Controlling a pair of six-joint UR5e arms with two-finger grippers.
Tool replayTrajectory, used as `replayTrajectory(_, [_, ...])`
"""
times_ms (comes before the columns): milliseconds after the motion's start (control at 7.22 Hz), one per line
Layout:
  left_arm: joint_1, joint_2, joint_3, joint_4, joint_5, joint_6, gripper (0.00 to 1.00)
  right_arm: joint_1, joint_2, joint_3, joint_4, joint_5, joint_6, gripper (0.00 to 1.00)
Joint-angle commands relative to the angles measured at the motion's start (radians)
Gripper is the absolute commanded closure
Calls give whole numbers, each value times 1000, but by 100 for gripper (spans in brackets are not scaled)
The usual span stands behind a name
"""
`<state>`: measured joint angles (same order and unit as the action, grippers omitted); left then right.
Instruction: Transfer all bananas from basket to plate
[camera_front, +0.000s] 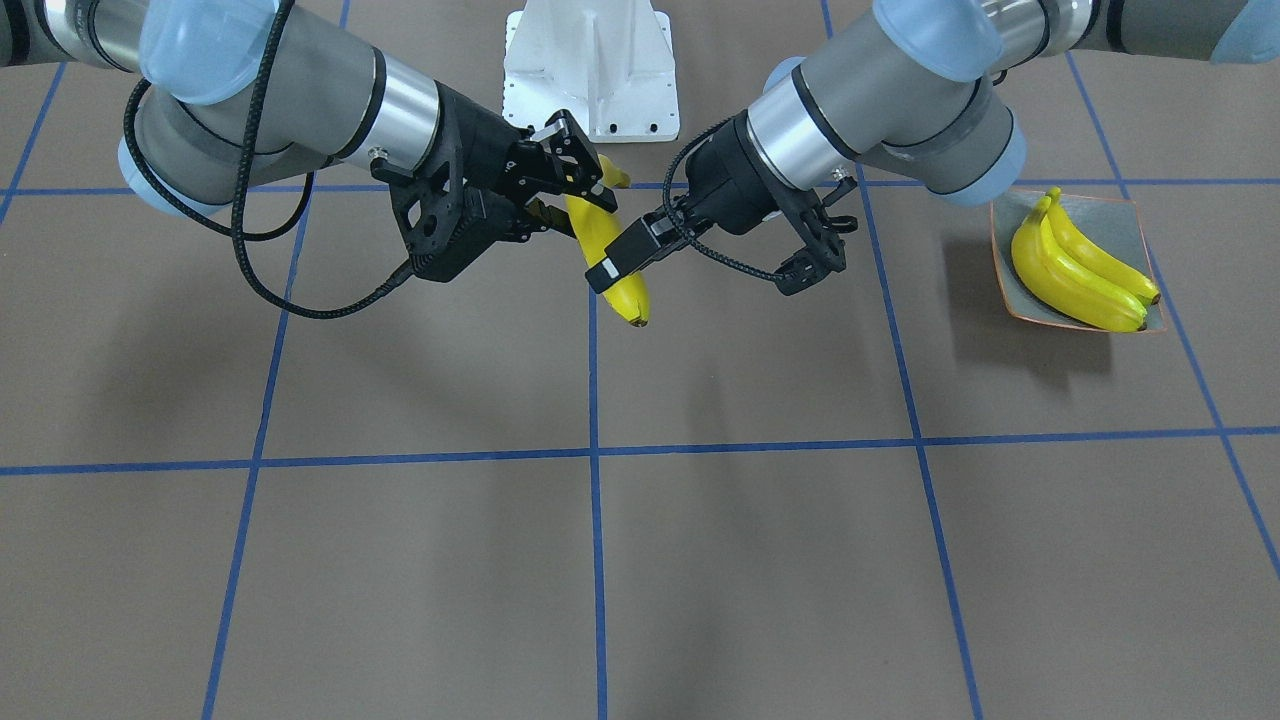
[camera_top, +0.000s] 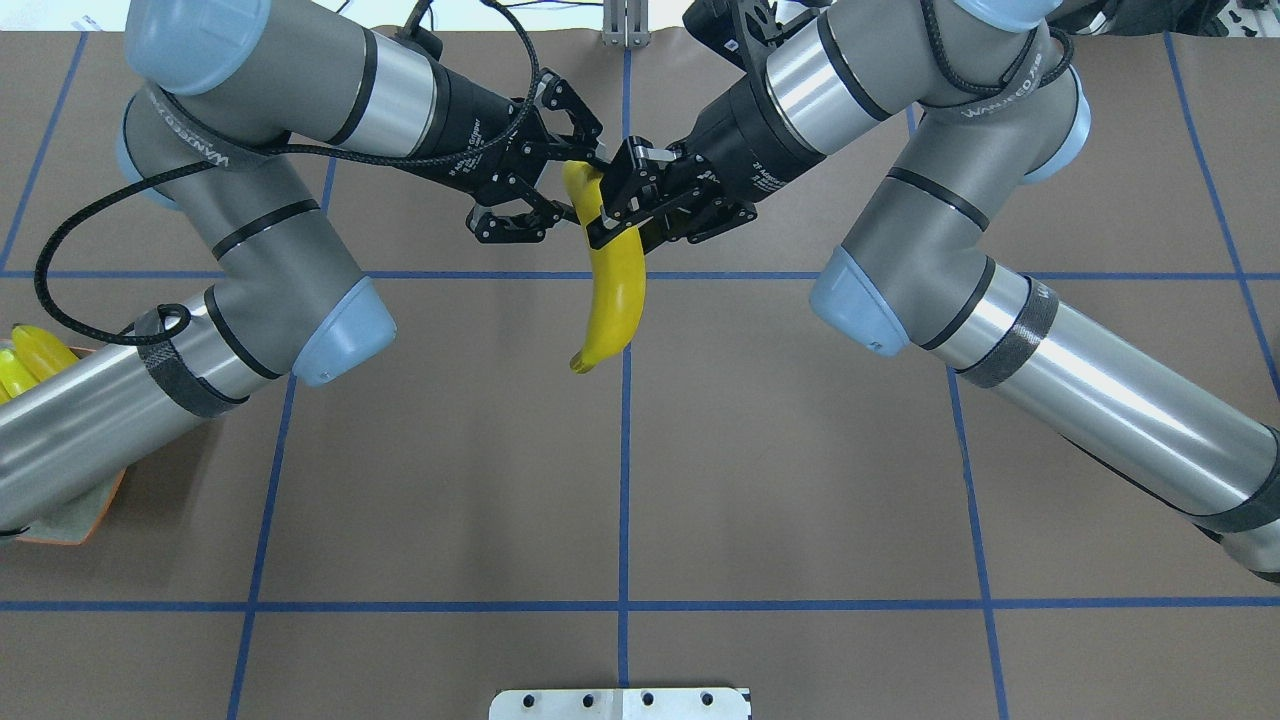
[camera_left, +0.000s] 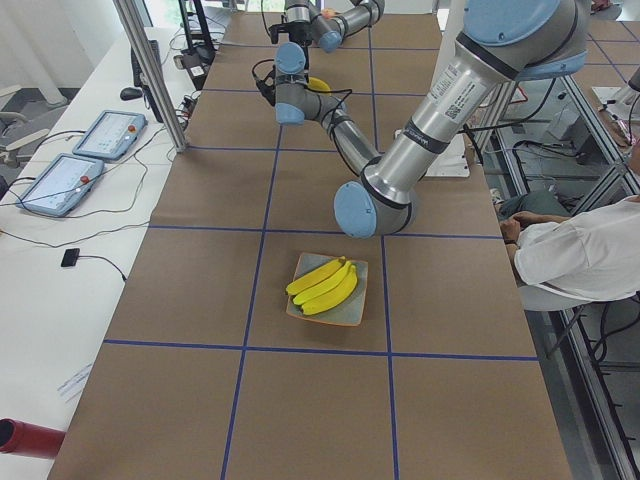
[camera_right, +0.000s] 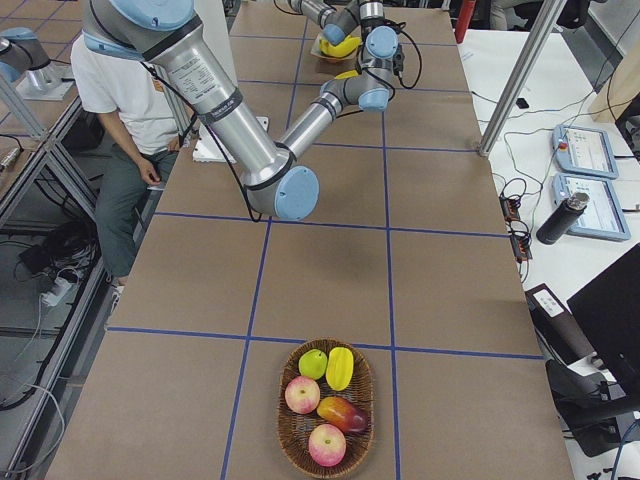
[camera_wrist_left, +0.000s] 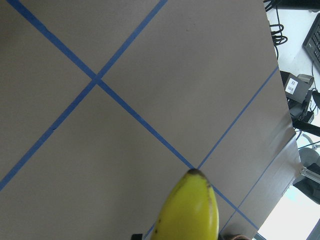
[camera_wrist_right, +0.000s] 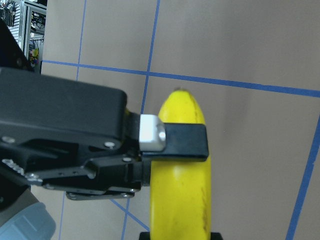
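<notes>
- The right tool (camera_top: 618, 205) is clamped on the upper end of one banana (camera_top: 612, 300), with a finger on each side, and holds it in the air between the two arms.
- We read this as a hand-over. The basket (camera_right: 288, 440) sits at the right arm's end of the desk (camera_front: 400, 560), and the plate (camera_front: 1128, 214) sits at the left arm's end, well apart.
- The left tool (camera_front: 705, 272) is about half open and grips nothing. One pad (camera_front: 628, 258) lies across the banana just below the right tool's grip, and the other finger stands well clear. We cannot tell whether the pad touches the banana.
- Gripping one end leaves the rest of the banana free below the right tool for the left tool to take.
- The banana's long axis runs steeply down from the right tool. Its dark tip points at the desk and, as we judge it, hangs clear.
- Other bananas (camera_front: 1075, 270) already lie on the plate.
</notes>
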<state>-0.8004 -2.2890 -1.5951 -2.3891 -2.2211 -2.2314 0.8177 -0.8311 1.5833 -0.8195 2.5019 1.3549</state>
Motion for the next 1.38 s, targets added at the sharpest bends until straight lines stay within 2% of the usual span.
replayTrajectory(0, [0,8,-9,-2,0,-4,100,0,-2,1,2,0,0,1])
replayTrajectory(138, [0,13,-11,1,0,-22,100,6,-15,9,25,0,0,0])
replayTrajectory(277, [-2,38,-11,7,0,-22,100,21,-75,21,86,0,1,0])
replayTrajectory(554, [-50,164,-72,34,3,-11,100,104,-236,114,123,3,18,0])
replayTrajectory(692, [-107,219,-118,103,3,30,100,139,-282,124,126,3,10,0])
replayTrajectory(969, [-137,349,-257,413,14,251,100,193,-380,130,161,-5,3,0])
replayTrajectory(1246, [-134,416,-383,776,34,428,100,271,-494,135,194,-6,-86,0])
